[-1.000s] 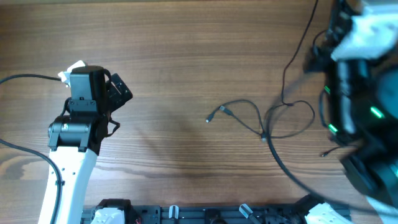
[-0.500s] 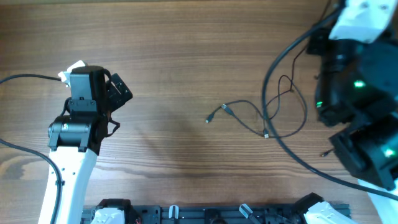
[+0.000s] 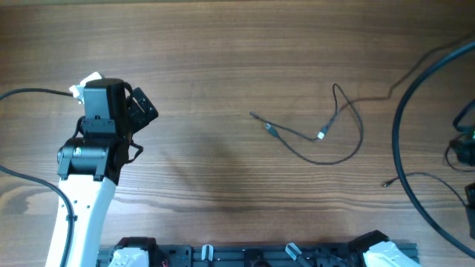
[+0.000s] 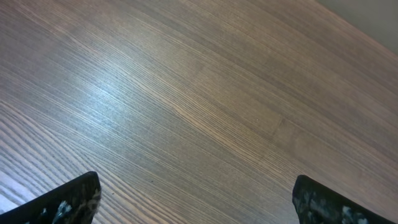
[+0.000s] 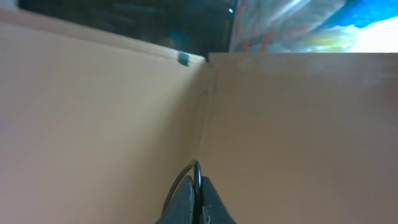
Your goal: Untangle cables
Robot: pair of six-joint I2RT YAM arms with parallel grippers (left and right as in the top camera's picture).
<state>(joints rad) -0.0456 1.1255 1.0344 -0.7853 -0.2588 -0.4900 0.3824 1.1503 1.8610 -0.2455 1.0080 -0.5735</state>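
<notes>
Left arm point(image 3: 85, 193) sits at the left side of the table point(image 3: 223, 44), white link below, black wrist above it. A black wire point(image 3: 30, 93) runs off from it to the left edge. Left gripper point(image 4: 196, 202) is spread wide with nothing between the fingertips point(image 4: 65, 202). In the left wrist view they show only at the two bottom corners, over bare wood grain. It is well apart from the cables.

Bottom edge of the overhead view: a black rail point(image 3: 245, 256) with white bits.

The cables point(image 3: 349, 148) lie on the table right of centre, thin black cords in a loose spread. One strand starts at a thin end up left and runs down right past a small plug point(image 3: 269, 127). A second plug point(image 3: 322, 134), pale at the tip, hangs off a narrow upright loop just to the right. A wide arc curves round under and to the right of that plug. One strand leaves the bunch toward the upper right. It meets the thick wire point(image 3: 398, 148) there, and where it goes past that point cannot be told. A short separate thin strand point(image 3: 404, 176) lies near the right edge, lower down, apart from the bunch.

Right arm point(image 3: 466, 152) is only a dark sliver at the right edge of the overhead view. Right gripper point(image 5: 196, 202) is closed tight, tips together. A thin black loop of cable curls out from between them, so it looks pinched there. Behind it are plain beige panels point(image 5: 93, 124) meeting at a corner.
</notes>
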